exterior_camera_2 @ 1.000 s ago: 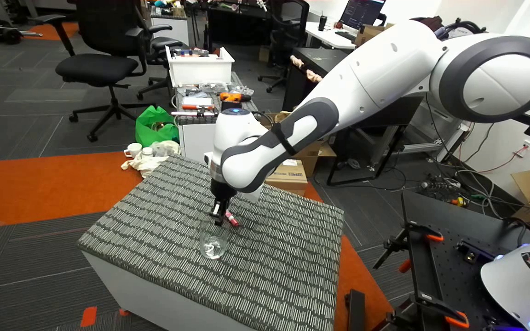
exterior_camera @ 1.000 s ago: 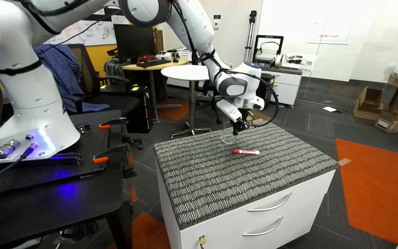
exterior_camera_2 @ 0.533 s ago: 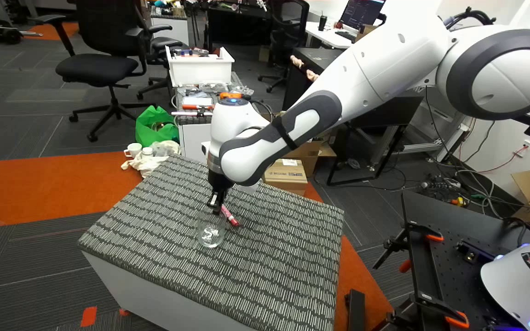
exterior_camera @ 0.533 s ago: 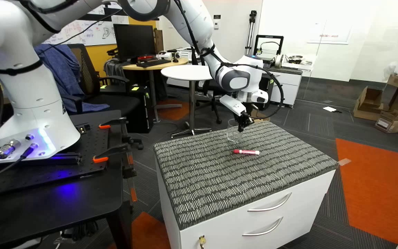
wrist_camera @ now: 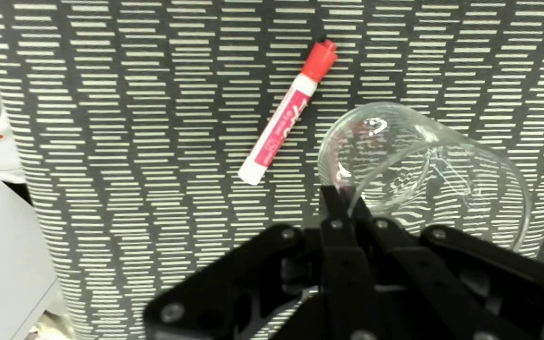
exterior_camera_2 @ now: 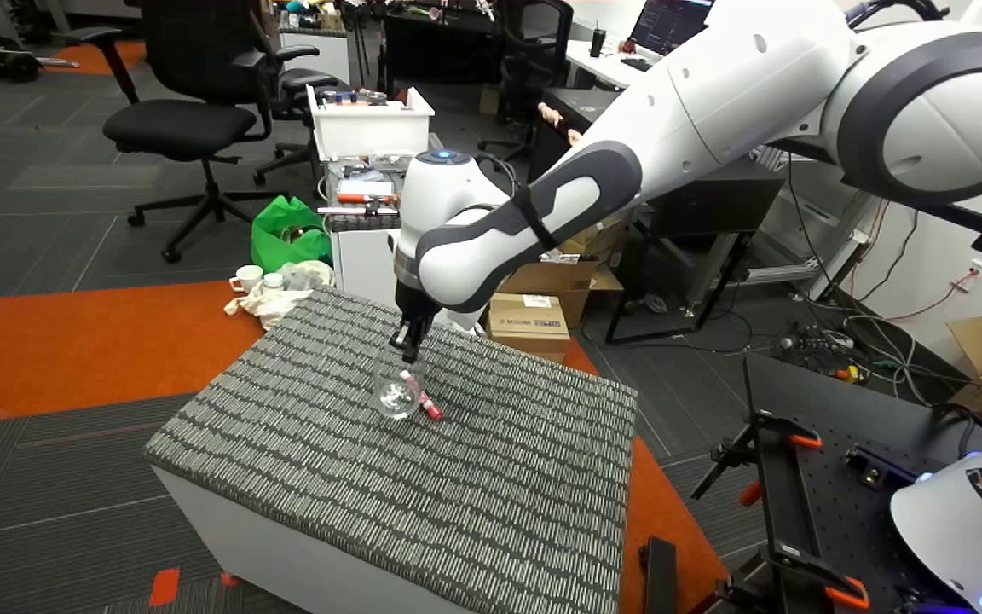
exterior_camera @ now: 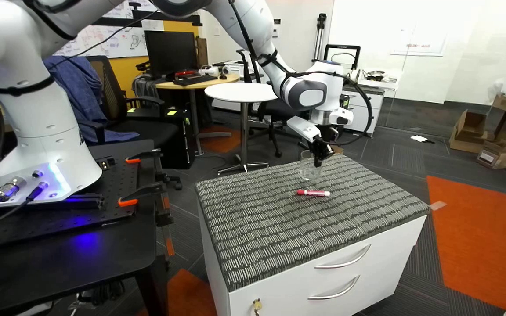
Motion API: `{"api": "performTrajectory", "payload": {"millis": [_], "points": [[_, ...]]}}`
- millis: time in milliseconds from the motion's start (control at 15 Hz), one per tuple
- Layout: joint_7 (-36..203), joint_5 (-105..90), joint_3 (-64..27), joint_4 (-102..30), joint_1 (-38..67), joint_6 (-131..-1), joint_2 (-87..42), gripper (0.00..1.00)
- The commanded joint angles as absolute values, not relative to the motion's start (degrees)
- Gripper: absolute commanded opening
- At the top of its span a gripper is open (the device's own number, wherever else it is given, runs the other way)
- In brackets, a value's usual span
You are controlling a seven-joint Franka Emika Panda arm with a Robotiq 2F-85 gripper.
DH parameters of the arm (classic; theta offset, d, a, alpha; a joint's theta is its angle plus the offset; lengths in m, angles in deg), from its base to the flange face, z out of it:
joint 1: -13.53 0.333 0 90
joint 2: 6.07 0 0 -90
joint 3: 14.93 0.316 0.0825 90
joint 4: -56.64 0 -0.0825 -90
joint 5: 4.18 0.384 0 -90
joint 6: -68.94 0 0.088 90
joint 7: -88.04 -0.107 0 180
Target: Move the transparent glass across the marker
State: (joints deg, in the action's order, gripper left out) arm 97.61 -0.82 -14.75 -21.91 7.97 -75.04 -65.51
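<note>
The arm [exterior_camera_2: 687, 128] stretches from its base [exterior_camera: 46, 153] on the black table [exterior_camera: 103, 259] over to the cabinet [exterior_camera_2: 252, 546], its wrist bent so that the gripper [wrist_camera: 345, 193] points down. In the wrist view the fingers [wrist_camera: 334, 208] are nearly together, pinched on the wall of the glass [wrist_camera: 423, 165] at the rim, one on each side. The glass looks close to upright; its bottom is off the striped mat [exterior_camera: 279, 232].

The marker [wrist_camera: 286, 115] lies flat on the mat just beside the glass, with a strip of mat between them in the wrist view. In an exterior view its white end [exterior_camera_2: 408, 379] shows through the glass. Around the cabinet are a round white table [exterior_camera: 235, 91], a cardboard box [exterior_camera_2: 529, 328], a green bag [exterior_camera_2: 288, 234], and a mug [exterior_camera_2: 248, 278] by a pale cloth [exterior_camera_2: 262, 309].

The glass is near the mat's edge on the round white table's side. From the marker, the mat runs on widely to the edge above the drawers [exterior_camera: 384, 263].
</note>
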Motion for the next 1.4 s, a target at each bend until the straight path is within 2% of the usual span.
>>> {"api": "performTrajectory", "payload": {"millis": [0, 1333], "points": [[94.34, -0.96, -15.58, -25.77, 7.47, -76.46, -62.51, 0.01], [87.57, 5.28, -16.48, -32.59, 0.18, -82.15, -61.14, 0.01]]}}
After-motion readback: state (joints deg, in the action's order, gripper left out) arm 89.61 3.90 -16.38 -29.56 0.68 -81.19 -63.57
